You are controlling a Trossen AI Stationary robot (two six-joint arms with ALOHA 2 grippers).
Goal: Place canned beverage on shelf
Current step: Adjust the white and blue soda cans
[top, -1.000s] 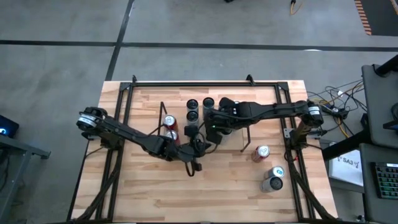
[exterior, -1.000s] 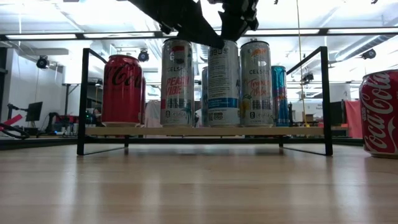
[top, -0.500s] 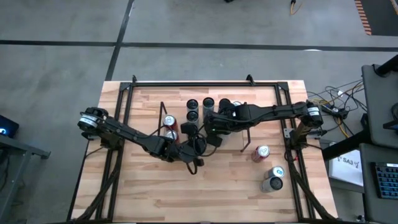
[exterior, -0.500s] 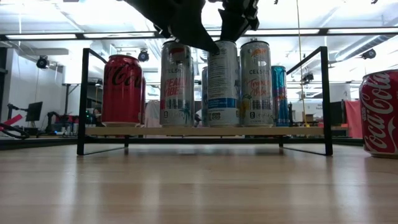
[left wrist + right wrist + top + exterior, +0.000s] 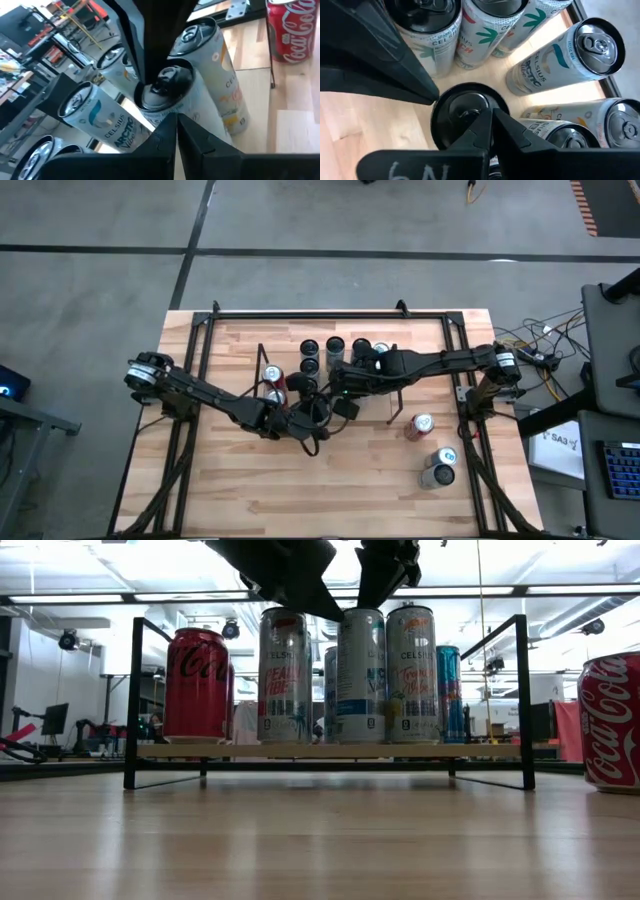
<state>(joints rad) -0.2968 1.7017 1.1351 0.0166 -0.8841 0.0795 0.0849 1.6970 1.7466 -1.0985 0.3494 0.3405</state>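
The shelf [image 5: 300, 751] stands mid-table, its wood base carrying a red Coca-Cola can [image 5: 197, 685] and several tall Celsius cans. One white and blue Celsius can [image 5: 361, 675] stands upright in the front row, its black top [image 5: 465, 112] showing in both wrist views. My left gripper [image 5: 338, 610] is shut and comes in from the near left at that can's top edge. My right gripper [image 5: 492, 119] is shut and points down at the can's top. In the high view both grippers [image 5: 335, 392] cover this can. My left gripper touches the can's top rim [image 5: 438, 98] on its near-left side with the tips of its shut fingers, slanting down from the table's near left. The can stands upright on the shelf's base. My right gripper rests its shut fingertips on the can's black lid [image 5: 479, 114], slanting down from the table's right. The fingers themselves hide the exact spot.
A loose Coca-Cola can [image 5: 419, 425] and two Celsius cans [image 5: 440, 465] stand on the wood table to the right of the shelf. The shelf's black wire end frames [image 5: 135, 700] rise at both ends. A black tubular frame [image 5: 320, 314] runs along the far edge.
The white and blue can has turned about its upright axis: its barcode face has gone and another side of the label faces the near edge. It stays in its place on the shelf. My left gripper has turned at the wrist, its tip staying at the can's top edge.
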